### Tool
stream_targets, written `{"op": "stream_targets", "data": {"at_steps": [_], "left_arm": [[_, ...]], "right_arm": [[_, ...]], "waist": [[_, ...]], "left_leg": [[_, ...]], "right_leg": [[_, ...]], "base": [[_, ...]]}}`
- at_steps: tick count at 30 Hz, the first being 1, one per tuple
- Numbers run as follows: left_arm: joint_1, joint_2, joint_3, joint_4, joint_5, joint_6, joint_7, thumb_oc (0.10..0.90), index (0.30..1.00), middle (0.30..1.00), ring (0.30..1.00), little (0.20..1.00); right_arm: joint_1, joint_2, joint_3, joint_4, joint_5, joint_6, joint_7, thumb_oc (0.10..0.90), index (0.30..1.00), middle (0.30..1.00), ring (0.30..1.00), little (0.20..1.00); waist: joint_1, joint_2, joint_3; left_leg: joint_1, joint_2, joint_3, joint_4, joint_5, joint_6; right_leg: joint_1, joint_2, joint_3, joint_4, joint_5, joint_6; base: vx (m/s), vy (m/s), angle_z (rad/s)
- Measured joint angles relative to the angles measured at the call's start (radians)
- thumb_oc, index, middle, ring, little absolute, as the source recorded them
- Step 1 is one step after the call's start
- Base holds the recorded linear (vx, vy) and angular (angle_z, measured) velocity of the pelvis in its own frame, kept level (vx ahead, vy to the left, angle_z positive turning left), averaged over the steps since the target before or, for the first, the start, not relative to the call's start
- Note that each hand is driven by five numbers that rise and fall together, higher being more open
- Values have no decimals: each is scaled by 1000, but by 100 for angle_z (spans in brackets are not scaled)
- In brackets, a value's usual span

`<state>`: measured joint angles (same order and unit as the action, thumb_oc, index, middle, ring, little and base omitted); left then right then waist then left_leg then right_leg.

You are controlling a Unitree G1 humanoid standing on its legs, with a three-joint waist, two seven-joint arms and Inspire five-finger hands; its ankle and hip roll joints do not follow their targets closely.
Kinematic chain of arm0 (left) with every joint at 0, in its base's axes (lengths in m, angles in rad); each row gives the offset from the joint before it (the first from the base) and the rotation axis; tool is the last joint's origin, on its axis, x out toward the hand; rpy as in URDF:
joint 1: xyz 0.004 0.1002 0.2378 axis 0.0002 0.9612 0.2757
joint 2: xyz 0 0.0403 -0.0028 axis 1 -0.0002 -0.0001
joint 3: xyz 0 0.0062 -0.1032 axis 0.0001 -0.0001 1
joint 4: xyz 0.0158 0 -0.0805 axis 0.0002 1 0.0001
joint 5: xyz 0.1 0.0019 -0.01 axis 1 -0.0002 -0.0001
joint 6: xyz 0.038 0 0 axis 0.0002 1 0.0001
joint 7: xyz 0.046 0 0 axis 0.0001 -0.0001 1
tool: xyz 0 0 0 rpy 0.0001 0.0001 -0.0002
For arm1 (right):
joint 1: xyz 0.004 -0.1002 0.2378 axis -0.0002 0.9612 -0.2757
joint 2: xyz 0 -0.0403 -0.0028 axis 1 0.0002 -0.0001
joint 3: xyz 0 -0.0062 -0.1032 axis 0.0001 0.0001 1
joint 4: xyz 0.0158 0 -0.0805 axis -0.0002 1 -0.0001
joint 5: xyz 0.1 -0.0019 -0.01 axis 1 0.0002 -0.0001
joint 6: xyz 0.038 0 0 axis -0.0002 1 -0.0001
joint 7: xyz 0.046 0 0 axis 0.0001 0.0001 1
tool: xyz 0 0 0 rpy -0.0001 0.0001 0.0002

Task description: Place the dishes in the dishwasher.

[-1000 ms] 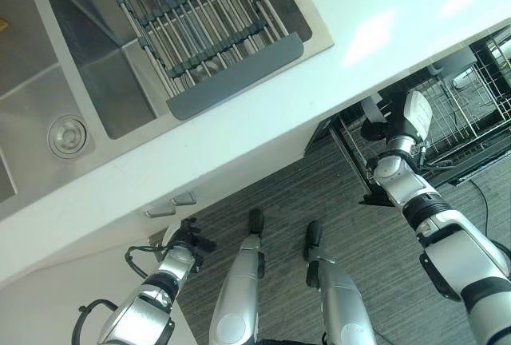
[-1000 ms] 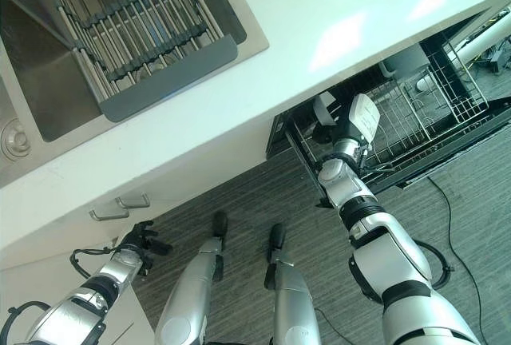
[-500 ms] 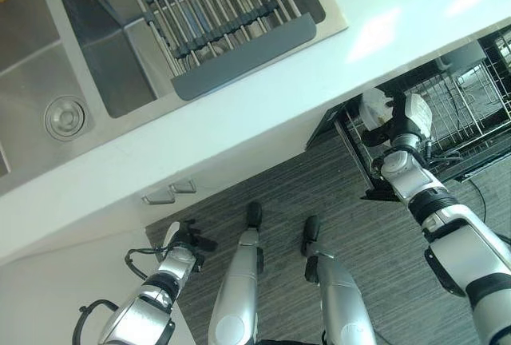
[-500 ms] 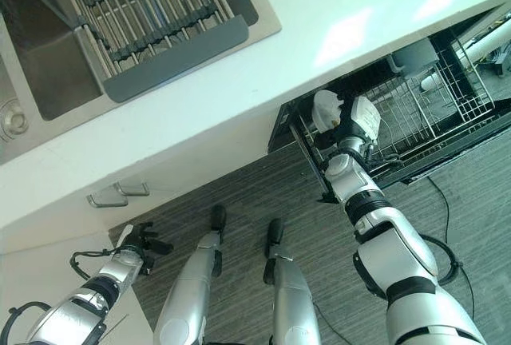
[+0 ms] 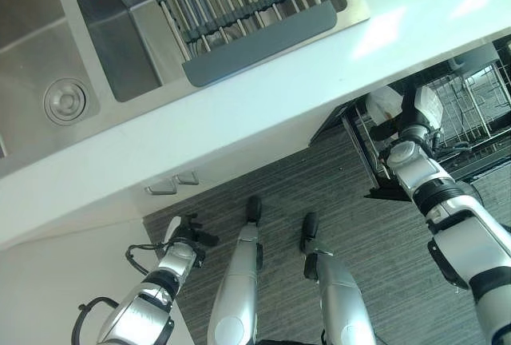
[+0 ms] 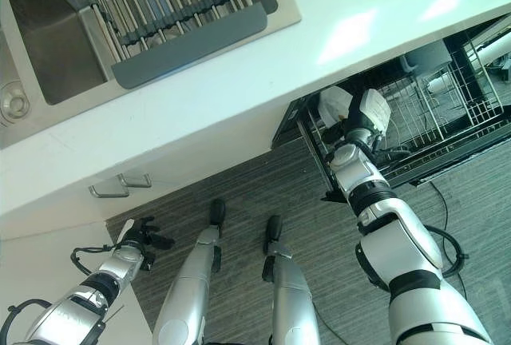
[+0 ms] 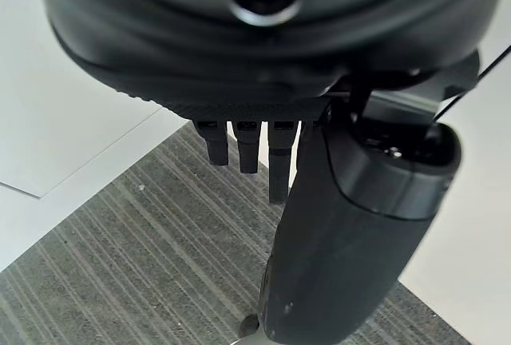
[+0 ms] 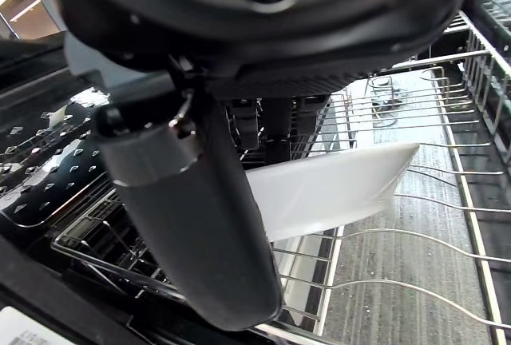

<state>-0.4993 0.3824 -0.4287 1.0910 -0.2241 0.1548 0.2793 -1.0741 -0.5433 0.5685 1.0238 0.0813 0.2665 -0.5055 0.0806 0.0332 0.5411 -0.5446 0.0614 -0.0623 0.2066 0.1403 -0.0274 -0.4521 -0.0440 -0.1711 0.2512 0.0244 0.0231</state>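
The white plate has been let go by the right robot hand, thumb and fingers open around it, so that it rests in the dishwasher rack. The earlier edgewise hold looks deliberate: a plate carried on its rim can slide down between tines and stand there, which a flat one could not. From the head views the plate sits just under the front edge of the white bench, over the near corner of the pulled-out rack (already resting on the wires, as far as the wrist view shows). The left robot hand hangs low over the grey floor beside the cabinet, fingers straight and empty, out of the way. Up on the bench, the sink holds a drying rack.
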Motion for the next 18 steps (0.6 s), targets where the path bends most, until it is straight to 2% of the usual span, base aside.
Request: {"op": "stream_targets", "data": {"at_steps": [2, 5, 7, 11, 12, 14, 15, 16, 18], "left_arm": [[4, -1, -1, -1, 0, 4, -1, 800, 900, 900, 900, 900], [5, 3, 0, -2, 0, 27, 0, 800, 900, 900, 900, 900], [2, 8, 0, -11, -1, 39, -1, 800, 900, 900, 900, 900], [-1, 50, 2, -42, -4, 52, -8, 800, 900, 900, 900, 900], [-6, 61, 2, -42, -4, 62, -11, 800, 900, 900, 900, 900], [-12, 77, 4, -42, -2, 66, -23, 800, 900, 900, 900, 900], [-16, 93, 14, -43, 5, 68, -48, 800, 900, 900, 900, 900], [-21, 127, 24, -50, 15, 71, -82, 800, 900, 900, 900, 900], [-27, 165, 23, -52, 49, 80, -118, 800, 900, 900, 900, 900]], "right_arm": [[-1, -5, 0, 1, 14, 13, -1, 800, 900, 900, 900, 900], [-5, -27, -10, 1, 118, 8, 32, 800, 900, 900, 900, 900], [-6, -51, -68, 8, 178, -22, 103, 800, 900, 900, 900, 900], [-21, -121, -124, 52, 259, -21, 302, 800, 900, 900, 900, 900], [-41, -152, -142, 99, 252, -20, 427, 800, 900, 900, 900, 900], [-47, -182, -133, 130, 230, -17, 554, 800, 900, 900, 900, 900], [-35, -216, -118, 129, 205, -14, 673, 800, 900, 900, 900, 900], [-25, -252, -111, 132, 189, 25, 815, 800, 900, 900, 900, 900], [-8, -251, -101, 160, 164, 79, 992, 800, 900, 900, 900, 900]], "waist": [[2, -1, 0], [2, -1, 0], [2, -1, 0], [2, -24, -1], [2, -31, -1], [3, -40, -1], [3, -45, -1], [4, -57, -2], [8, -71, -3]], "left_leg": [[-1, -3, 2, 0, 0, 0], [-2, -8, 5, -1, 0, 0], [-3, -10, 5, -2, 4, 5], [-2, -9, -1, 2, 10, 13], [0, -10, 0, 5, 11, 13], [2, -10, -4, 6, 11, 13], [3, -9, -12, 9, 10, 13], [4, -7, -23, 13, 10, 12], [7, -2, -31, 16, 7, 9]], "right_leg": [[-1, 0, 9, -1, 2, 3], [-2, -1, 19, -5, 3, 5], [0, -2, 21, -4, 6, 10], [7, 0, 17, -5, 7, 12], [11, 0, 16, -5, 11, 17], [17, 2, 13, -5, 10, 18], [23, 3, 5, -6, 8, 19], [33, 7, -8, -7, 5, 16], [43, 12, -19, -10, 3, 15]], "base": [[-20, -2, 9], [-3, 2, 2], [9, -30, 1], [26, -62, 4], [31, -101, 0], [28, -113, 6], [50, -143, 21], [51, -144, 22], [34, -132, 13]]}}
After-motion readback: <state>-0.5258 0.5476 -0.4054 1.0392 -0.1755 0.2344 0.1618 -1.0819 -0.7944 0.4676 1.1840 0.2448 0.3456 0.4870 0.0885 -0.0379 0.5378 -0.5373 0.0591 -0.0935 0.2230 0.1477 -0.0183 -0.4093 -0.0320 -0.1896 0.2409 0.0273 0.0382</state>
